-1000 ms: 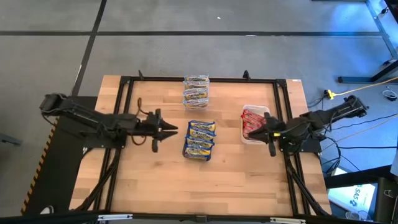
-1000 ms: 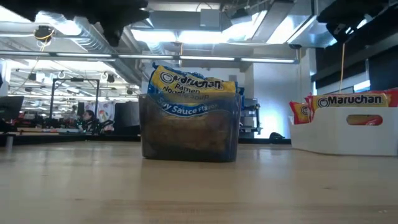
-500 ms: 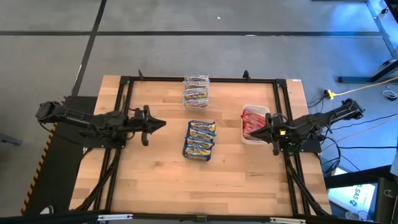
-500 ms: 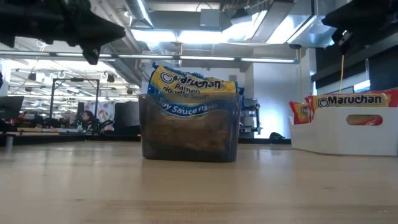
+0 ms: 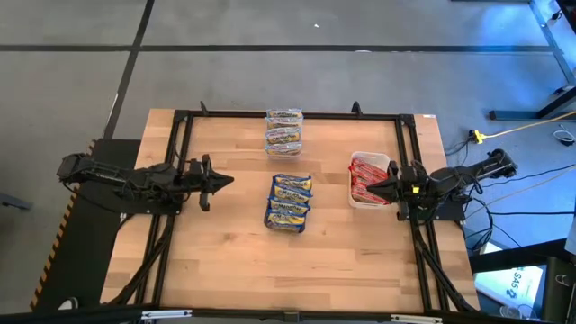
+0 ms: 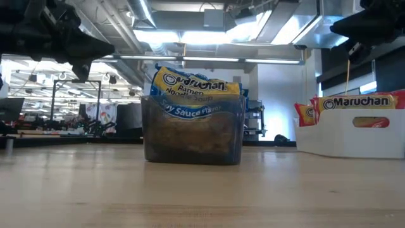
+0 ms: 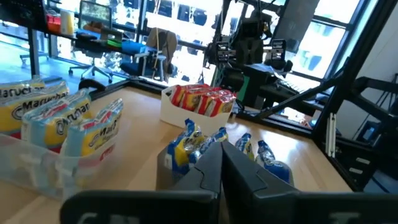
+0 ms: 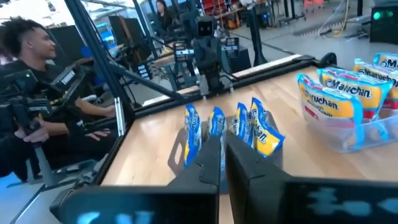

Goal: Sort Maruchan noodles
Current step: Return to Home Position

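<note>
Blue-banded Maruchan packets (image 5: pixel 290 202) stand on edge in a dark tray (image 6: pixel 193 140) at the table's middle. Yellow-brown packets (image 5: pixel 283 130) fill a clear tub (image 7: pixel 37 165) near the far edge. Red packets (image 5: pixel 366 173) sit in a white tray (image 6: pixel 354 134) on the right. My left gripper (image 5: pixel 229 180) hangs shut above the table, left of the blue packets (image 7: pixel 208 144). My right gripper (image 5: pixel 367 188) is shut too, over the white tray's near side, and faces the blue packets (image 8: pixel 230 127). Neither gripper holds anything.
A black frame (image 5: pixel 288 115) runs around the wooden tabletop (image 5: pixel 234 252). Bare wood lies left of the dark tray and along the near edge. A person (image 8: pixel 37 93) sits beyond the table's left side, as the right wrist view shows.
My left gripper has drawn back from beside the blue packets toward the table's left edge, and has closed. My right arm has pulled back a little toward the right edge. The packets and trays have not moved.
</note>
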### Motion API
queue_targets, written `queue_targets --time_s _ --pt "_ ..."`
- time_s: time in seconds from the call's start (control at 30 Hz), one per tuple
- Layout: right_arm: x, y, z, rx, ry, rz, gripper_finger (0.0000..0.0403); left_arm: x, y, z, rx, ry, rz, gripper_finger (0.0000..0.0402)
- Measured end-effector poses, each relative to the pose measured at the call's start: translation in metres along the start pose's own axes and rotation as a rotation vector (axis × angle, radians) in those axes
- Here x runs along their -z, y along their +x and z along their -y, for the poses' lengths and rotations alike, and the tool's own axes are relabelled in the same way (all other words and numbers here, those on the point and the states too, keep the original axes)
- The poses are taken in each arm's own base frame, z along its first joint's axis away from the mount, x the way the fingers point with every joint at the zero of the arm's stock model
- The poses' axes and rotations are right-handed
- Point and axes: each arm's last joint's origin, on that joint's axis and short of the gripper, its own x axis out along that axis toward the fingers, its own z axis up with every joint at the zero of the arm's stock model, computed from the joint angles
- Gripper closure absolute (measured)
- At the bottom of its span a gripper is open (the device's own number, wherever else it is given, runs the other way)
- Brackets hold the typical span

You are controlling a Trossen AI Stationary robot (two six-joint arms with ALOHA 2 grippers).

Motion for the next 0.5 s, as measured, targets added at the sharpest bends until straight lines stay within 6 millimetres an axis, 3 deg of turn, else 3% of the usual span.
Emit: queue_targets --time_s 0.5 --pt "0.029 -0.005 0.015 0.056 -0.052 0.098 0.0403 0.007 -0.018 -0.007 -0.002 -0.006 0.05 0.0396"
